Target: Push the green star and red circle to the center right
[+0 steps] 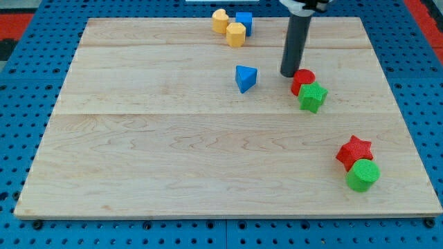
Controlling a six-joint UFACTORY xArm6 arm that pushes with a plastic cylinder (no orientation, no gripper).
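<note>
The red circle [302, 81] and the green star [312, 97] sit touching each other right of the board's middle, the star to the lower right of the circle. My tip [288, 74] rests on the board at the red circle's upper left edge, touching or nearly touching it. The dark rod rises from there toward the view's top.
A blue triangle [245, 77] lies left of my tip. Two yellow blocks [228, 27] and a blue cube [243, 21] sit at the board's top edge. A red star [354, 152] and a green circle [363, 175] sit at the lower right.
</note>
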